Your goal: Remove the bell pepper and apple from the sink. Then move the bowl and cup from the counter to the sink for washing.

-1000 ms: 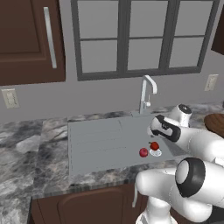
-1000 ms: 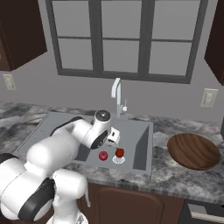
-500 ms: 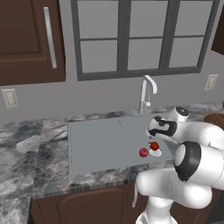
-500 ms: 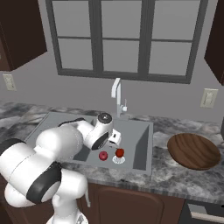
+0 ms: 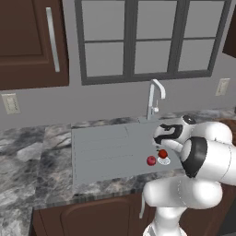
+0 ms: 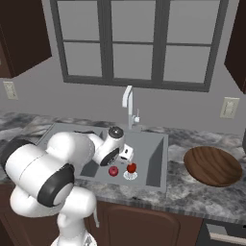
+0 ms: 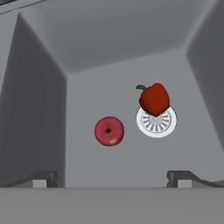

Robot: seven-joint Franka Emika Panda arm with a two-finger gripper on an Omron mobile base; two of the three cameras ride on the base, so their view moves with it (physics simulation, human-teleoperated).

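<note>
Step 1 — clearing the sink (image 7: 39,109) — is in hand. The gripper (image 7: 111,177) hovers above, fingers spread, holding nothing. The bell pepper (image 7: 154,99) sits on the drain at 1 o'clock, the apple (image 7: 109,131) just beside — next, descend onto 1 fruit.

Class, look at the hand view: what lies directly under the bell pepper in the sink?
The bell pepper sits on the round white drain on the sink floor. Its lower slotted ring shows; the upper part is covered.
</note>
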